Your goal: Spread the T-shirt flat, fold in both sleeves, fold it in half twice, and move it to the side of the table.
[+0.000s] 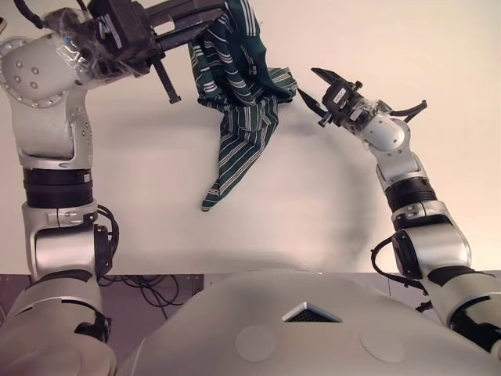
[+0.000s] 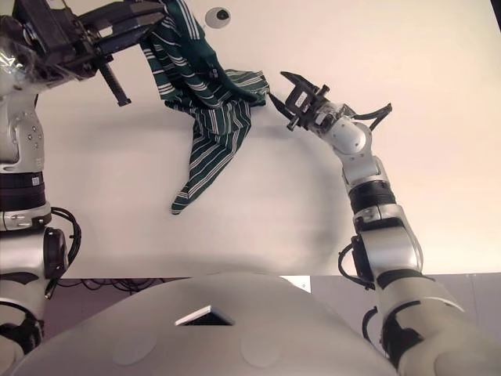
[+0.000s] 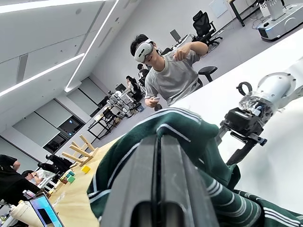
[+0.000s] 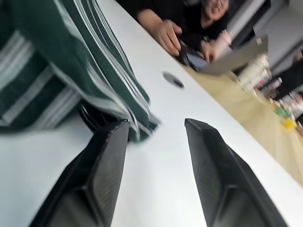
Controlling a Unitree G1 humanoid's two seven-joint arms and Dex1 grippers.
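The dark green T-shirt (image 1: 235,133) with white stripes hangs bunched from my left gripper (image 1: 223,12), which is raised over the far left of the white table (image 1: 352,196) and shut on the upper cloth. In the left wrist view the cloth (image 3: 208,156) drapes over the left gripper (image 3: 158,138), whose fingers are pressed together. The shirt's lower tail trails down onto the table. My right gripper (image 1: 307,83) stands open just right of the shirt's bunched edge. In the right wrist view the striped hem (image 4: 137,123) lies at the tips of the spread right gripper (image 4: 156,125).
A round cable hole (image 2: 218,14) sits in the table beyond the shirt. A laptop and a cup (image 4: 251,71) stand at the table's far side. The table's front edge (image 1: 235,272) runs close to my body, with bare surface to the right.
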